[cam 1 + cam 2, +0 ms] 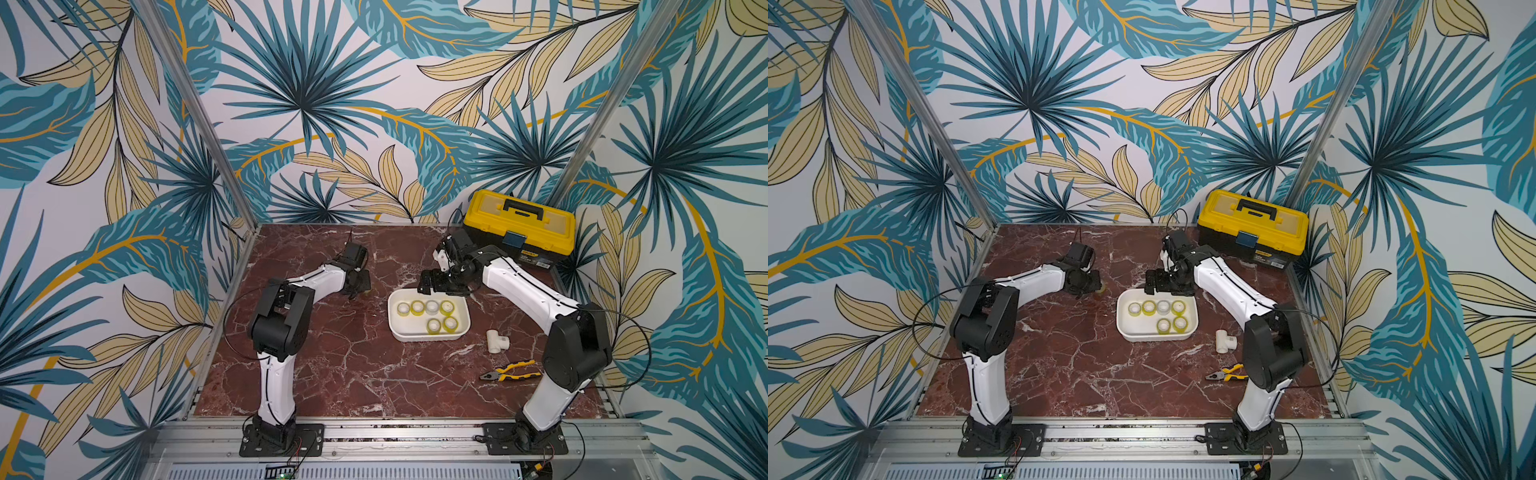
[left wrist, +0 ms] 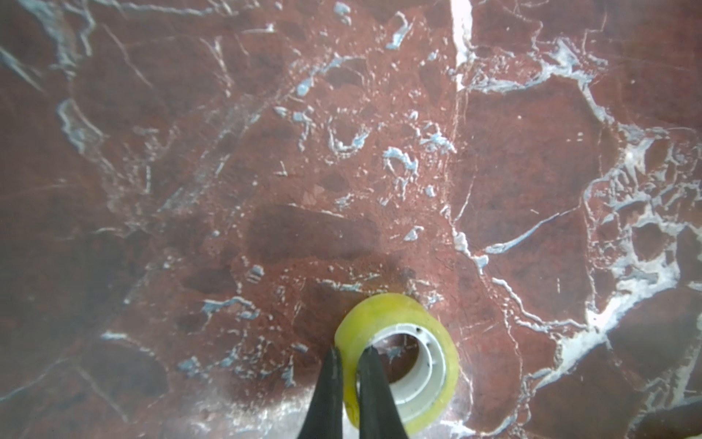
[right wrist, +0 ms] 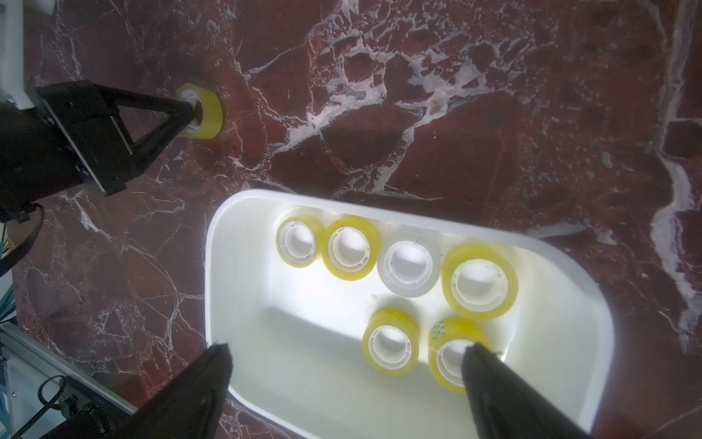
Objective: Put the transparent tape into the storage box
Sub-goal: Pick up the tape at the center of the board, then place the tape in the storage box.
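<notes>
The left gripper (image 2: 352,351) is clamped on the wall of the last tape roll (image 2: 383,308), one finger inside the core and one outside (a rim pinch probably suits a ring this hollow). That roll sits on the table (image 3: 494,133) near a corner of the box (image 3: 216,243), outside it and apart from it. Six rolls (image 3: 478,283) already lie flat inside the box. The right gripper (image 3: 346,351) hangs over the box with jaws spread wide and empty, likely just waiting. Only the left wrist view shows the pinch closely. The right wrist view shows roll and box together most clearly. In both top views the gripper mostly hides the roll.
</notes>
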{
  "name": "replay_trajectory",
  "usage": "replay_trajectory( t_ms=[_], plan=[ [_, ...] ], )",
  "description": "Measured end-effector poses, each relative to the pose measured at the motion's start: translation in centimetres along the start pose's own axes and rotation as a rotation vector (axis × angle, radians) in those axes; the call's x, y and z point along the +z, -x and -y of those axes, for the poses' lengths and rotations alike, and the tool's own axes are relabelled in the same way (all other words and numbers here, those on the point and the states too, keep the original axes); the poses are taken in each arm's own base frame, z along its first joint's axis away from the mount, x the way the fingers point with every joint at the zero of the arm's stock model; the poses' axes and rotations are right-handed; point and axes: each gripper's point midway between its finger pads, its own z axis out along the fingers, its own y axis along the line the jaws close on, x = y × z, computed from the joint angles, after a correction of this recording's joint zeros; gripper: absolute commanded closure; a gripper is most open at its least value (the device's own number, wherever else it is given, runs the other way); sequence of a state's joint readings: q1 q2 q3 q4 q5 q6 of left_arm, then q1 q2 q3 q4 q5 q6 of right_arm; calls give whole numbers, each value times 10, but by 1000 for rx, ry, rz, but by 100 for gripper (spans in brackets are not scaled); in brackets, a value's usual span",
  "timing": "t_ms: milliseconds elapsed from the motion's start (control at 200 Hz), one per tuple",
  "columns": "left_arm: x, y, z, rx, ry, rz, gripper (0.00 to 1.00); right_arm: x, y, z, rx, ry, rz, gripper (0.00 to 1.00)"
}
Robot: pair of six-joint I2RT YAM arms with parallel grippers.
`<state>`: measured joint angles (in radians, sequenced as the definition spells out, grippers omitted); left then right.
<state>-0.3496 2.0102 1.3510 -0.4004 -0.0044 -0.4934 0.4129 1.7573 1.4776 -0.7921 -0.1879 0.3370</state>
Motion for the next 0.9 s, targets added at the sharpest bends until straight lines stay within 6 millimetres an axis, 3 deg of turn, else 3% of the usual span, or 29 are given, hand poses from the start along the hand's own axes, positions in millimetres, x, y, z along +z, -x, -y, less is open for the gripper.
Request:
replay_trajectory(
  t_ms=[225,331,456,541,661,807,902],
  plan=[
    [-24,-2,-1,40,2,11,100,0,0,0,3,-1,0,0],
    [-54,9,13,95,-31,64,100,0,1,2,4,-11,4,0],
    [-93,10,48,197,-95,119,100,-2,2,5,5,-26,12,0],
    [-116,-3,79,287,-152,135,100,-4,0,10,16,-41,18,0],
    [-134,-34,117,400,-218,116,100,-10,-2,25,54,-75,33,0],
    [-136,-68,145,504,-264,69,100,-20,-1,47,116,-115,57,0],
    [-126,-85,152,549,-265,34,100,-23,1,51,130,-127,70,0]
  ],
)
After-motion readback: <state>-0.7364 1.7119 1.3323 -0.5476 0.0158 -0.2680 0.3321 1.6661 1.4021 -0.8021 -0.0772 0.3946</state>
